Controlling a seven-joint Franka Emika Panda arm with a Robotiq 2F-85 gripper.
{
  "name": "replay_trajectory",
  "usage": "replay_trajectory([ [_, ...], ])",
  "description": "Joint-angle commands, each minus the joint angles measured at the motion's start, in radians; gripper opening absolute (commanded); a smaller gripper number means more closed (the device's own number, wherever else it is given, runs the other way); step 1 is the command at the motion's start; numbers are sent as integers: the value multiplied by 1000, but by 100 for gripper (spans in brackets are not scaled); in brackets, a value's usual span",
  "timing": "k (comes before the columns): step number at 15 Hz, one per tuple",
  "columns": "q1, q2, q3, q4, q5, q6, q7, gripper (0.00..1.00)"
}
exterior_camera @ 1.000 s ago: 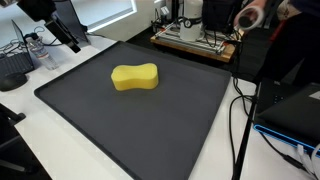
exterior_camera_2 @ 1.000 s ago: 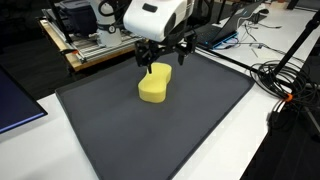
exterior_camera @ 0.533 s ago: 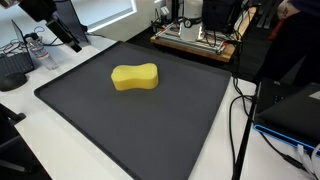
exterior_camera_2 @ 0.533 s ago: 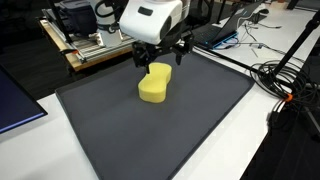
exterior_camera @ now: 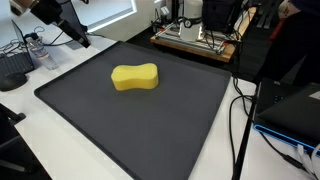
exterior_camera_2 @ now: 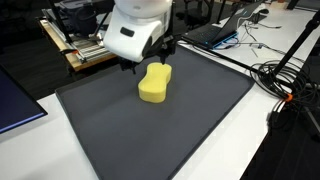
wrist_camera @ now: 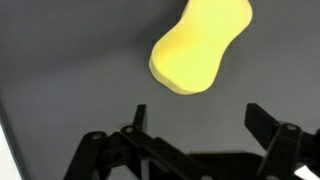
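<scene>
A yellow peanut-shaped sponge (exterior_camera: 135, 77) lies on a dark grey mat (exterior_camera: 130, 125); it also shows in the other exterior view (exterior_camera_2: 154, 83) and at the top of the wrist view (wrist_camera: 200, 45). My gripper (wrist_camera: 195, 112) is open and empty, held in the air above the mat beside the sponge, apart from it. In an exterior view the gripper (exterior_camera: 75, 37) hangs near the mat's far corner, away from the sponge; in another exterior view its white body (exterior_camera_2: 137, 30) hides most of the fingers (exterior_camera_2: 145, 65).
A wooden bench with equipment (exterior_camera: 195, 40) stands behind the mat. Cables (exterior_camera_2: 285, 80) run along the white table beside the mat. A bottle (exterior_camera: 38, 50) and dark gear stand near the arm. A dark panel (exterior_camera_2: 15, 105) lies off the mat's edge.
The arm has lowered slightly and swung slightly to the side; the gripper stays open and the sponge has not moved.
</scene>
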Motion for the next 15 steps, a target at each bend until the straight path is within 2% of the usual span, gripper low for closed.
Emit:
replay_trajectory([
  [1, -41, 96, -8, 133, 47, -120, -158, 100],
  [3, -65, 129, 3, 169, 61, -141, -237, 100],
  [4, -85, 132, 31, 159, 54, -126, -267, 100],
  [8, -127, 157, 50, 163, 72, -134, -360, 100],
  [15, -173, 90, 51, 49, 95, -65, -374, 100],
])
